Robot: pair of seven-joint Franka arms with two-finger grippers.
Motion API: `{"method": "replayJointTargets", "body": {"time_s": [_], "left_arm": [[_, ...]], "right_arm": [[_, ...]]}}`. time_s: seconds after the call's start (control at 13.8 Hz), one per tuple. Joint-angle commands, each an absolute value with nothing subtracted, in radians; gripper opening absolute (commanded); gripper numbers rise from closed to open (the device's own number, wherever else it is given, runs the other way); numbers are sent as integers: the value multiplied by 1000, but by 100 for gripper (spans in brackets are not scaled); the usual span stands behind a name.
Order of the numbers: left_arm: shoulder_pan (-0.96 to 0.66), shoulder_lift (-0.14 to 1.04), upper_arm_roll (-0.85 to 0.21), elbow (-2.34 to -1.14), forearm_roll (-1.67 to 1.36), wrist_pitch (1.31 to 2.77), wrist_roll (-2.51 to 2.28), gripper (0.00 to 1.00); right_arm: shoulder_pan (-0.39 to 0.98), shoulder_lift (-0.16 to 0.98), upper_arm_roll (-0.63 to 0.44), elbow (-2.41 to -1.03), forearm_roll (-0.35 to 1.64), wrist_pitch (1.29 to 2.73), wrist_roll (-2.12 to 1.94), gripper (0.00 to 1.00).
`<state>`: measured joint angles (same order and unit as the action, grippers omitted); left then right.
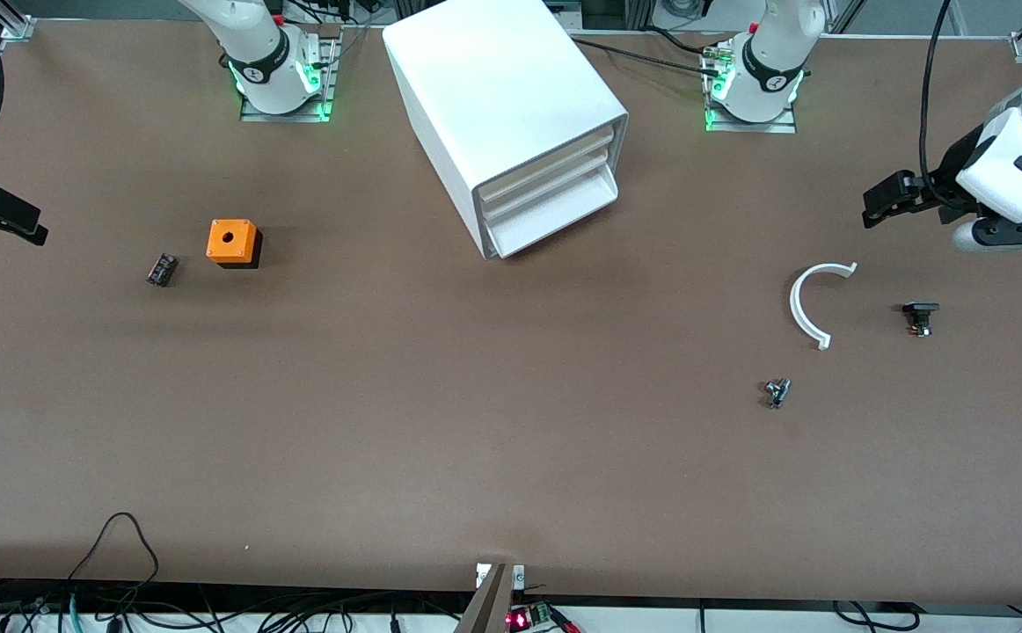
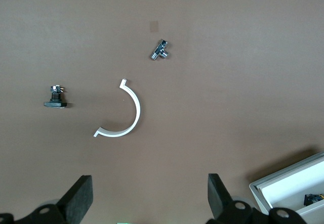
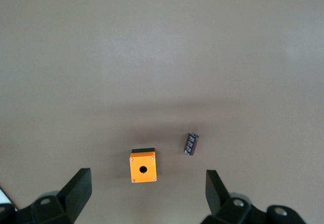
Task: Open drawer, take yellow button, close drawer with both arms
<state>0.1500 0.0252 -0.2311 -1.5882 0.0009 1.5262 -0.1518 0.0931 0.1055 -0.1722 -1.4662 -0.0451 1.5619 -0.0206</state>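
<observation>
Drawer [image 1: 555, 154], topmost of three in the white cabinet [image 1: 493, 88], looks shut or nearly so in the front view. Button [image 2: 313, 199] probably glimpsed as a small dark part in a cabinet tray at the left wrist view's edge; which tray, unclear. Best opened by hooking the drawer's front lip squarely and pulling straight out along the cabinet's slant, with the other arm bracing the cabinet body. Left gripper [image 1: 894, 198] hovering well apart from the cabinet, toward the left arm's end, fingers spread wide, holding nothing. Right gripper [image 1: 1, 215] likewise spread and empty, well apart from the cabinet toward the right arm's end.
</observation>
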Motion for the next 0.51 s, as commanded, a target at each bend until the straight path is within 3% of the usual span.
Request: {"method": "replayJointTargets", "body": {"time_s": [0.0,0.44], "left_arm": [[156,34,-236,-1569,-15,1525,-140,100],[156,34,-236,-1569,-15,1525,-141,100]], "right_arm": [[65,39,-135,-1558,-48,1606,-25,100],[55,-12,-118,-1610,-44,1594,-37,100]]}}
